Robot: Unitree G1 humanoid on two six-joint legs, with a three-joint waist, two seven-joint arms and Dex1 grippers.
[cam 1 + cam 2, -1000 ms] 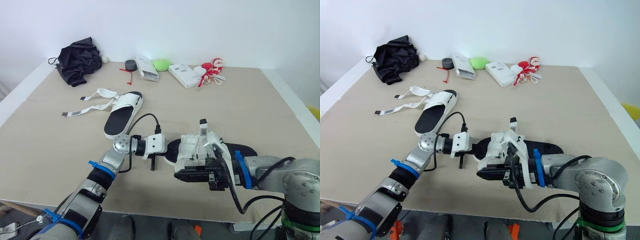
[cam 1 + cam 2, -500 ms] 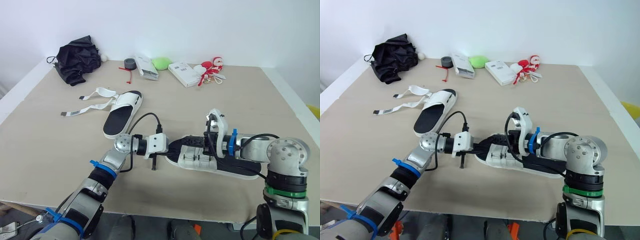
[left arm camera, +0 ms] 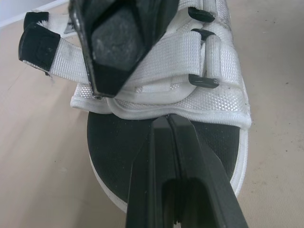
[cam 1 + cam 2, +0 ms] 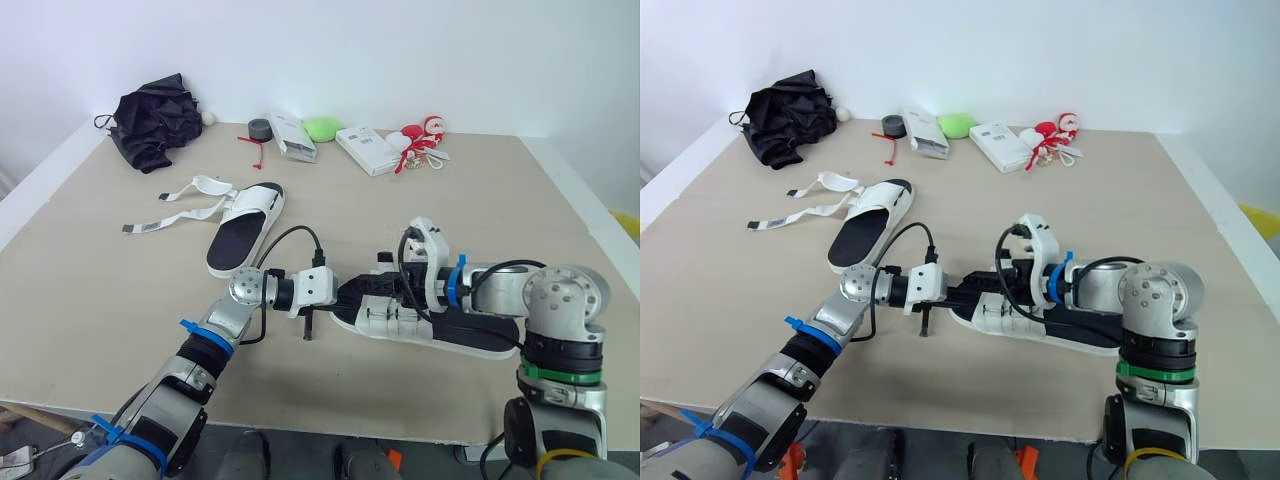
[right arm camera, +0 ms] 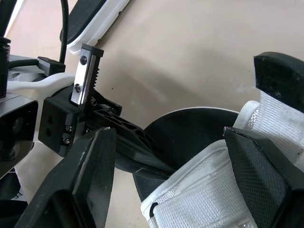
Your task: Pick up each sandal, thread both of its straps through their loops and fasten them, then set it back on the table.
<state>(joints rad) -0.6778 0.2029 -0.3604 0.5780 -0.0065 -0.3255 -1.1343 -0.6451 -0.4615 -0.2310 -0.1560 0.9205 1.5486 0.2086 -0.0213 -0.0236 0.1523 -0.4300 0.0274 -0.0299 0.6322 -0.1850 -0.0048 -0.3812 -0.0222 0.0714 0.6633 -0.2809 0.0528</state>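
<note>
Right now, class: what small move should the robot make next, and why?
Probably lift the open right gripper clear of the near sandal: it lies on the table with both straps looking fastened, while the far sandal has loose straps.

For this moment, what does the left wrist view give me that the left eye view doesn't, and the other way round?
Left wrist view: a close look at the near sandal, with its white straps and black loops, and the left gripper with its jaws shut over the black insole.
Left eye view: the wider table, the second sandal with its straps lying loose, and a black bundle and small items along the far edge.
Both: the near sandal lying on the table, with the right gripper at its straps.
</note>
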